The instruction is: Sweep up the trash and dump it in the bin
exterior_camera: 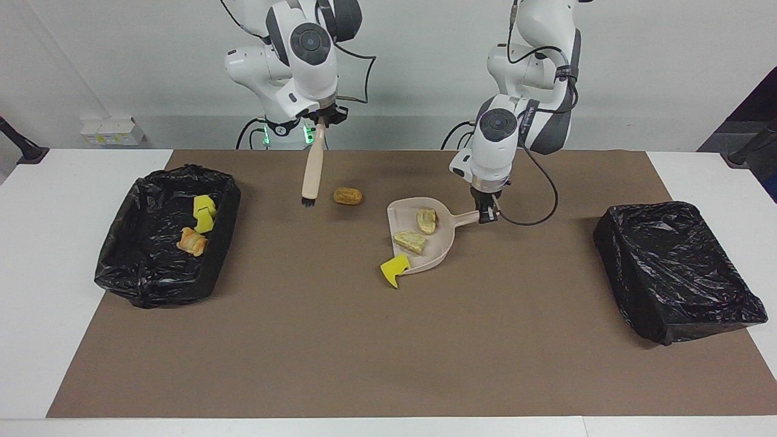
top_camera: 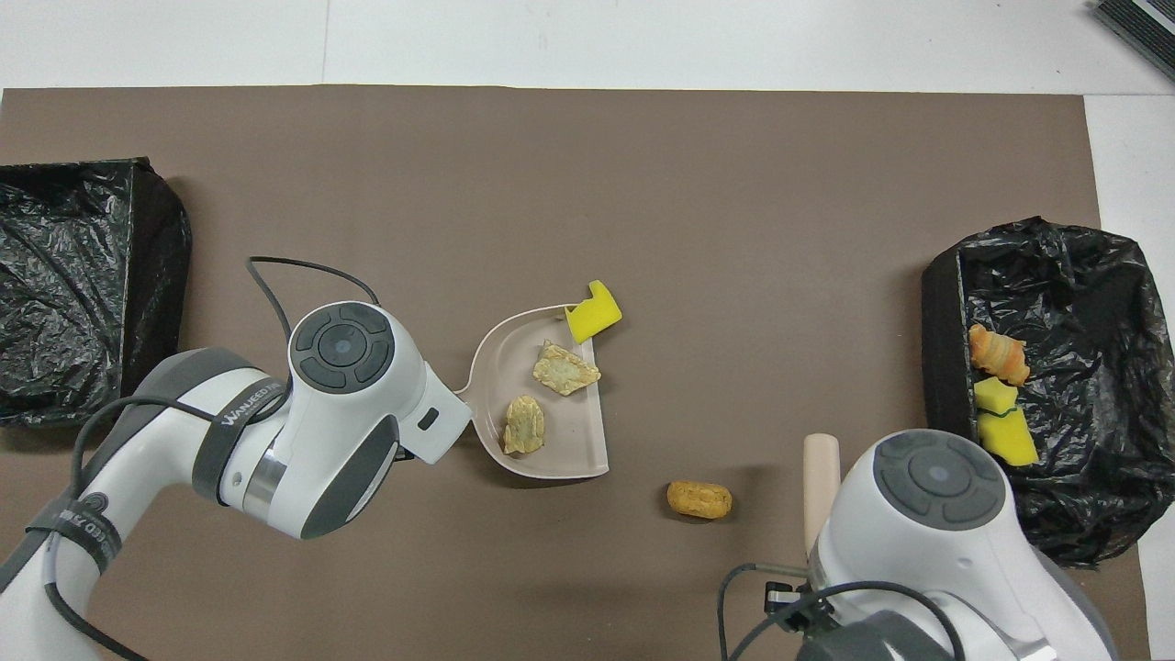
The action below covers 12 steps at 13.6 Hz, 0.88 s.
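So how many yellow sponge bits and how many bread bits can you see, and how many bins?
Yellow sponge bits: 3, two in the bin at the right arm's end, one at the dustpan's lip.
Bread bits: 4, two in the dustpan, one on the mat, one in that bin.
Bins: 2, the second at the left arm's end.
Total: 9.

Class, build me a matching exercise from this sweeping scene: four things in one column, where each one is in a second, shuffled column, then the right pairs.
Things:
1. brush
2. yellow sponge chunk
3. golden-brown roll
4. croissant piece

Places:
A. in the bin at the right arm's end
B. alone on the brown mat
C. held by the right claw
D. at the dustpan lip

Pairs: 1-C, 2-D, 3-B, 4-A
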Motion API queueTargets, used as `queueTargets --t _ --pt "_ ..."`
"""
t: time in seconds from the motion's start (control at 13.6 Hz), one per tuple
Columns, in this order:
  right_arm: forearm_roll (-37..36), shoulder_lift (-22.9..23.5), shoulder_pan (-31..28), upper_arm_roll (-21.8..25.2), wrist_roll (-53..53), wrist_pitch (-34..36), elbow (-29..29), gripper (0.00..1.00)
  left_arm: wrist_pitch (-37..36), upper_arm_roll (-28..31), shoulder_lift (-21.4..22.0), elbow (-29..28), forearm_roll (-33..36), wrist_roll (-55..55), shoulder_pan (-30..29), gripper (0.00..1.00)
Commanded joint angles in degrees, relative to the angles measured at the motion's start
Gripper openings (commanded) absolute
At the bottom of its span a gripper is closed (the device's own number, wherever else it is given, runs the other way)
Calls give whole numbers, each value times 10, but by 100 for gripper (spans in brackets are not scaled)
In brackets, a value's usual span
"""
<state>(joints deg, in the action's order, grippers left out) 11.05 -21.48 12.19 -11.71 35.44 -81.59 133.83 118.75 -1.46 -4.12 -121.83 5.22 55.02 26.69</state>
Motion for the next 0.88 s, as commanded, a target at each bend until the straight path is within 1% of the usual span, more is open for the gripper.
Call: queueTargets --t 0.0,0.15,0.22,0.29,0.37,0.51,0.66,0.81 --pt "54 -54 1 -10 57 -73 94 0 9 3 18 -22 9 -5 3 0" --pt "118 -52 2 -10 60 -107 111 0 13 3 17 -22 8 -4 0 0" --pt "150 -46 1 -10 54 -137 122 0 10 3 17 -22 8 -4 1 0" --pt "179 -35 6 -11 54 -173 134 0 8 3 17 -22 8 -4 3 0" --pt "196 -17 29 -11 55 -209 136 0 11 3 17 -22 8 -4 0 0" --pt "198 13 52 -11 41 -250 136 0 9 3 17 -22 8 -4 1 0" --pt "201 50 61 -11 -16 -308 132 0 10 3 18 -23 8 -3 -1 0" --pt "201 89 62 -11 -75 -354 109 0 10 3 17 -23 8 2 -4 0"
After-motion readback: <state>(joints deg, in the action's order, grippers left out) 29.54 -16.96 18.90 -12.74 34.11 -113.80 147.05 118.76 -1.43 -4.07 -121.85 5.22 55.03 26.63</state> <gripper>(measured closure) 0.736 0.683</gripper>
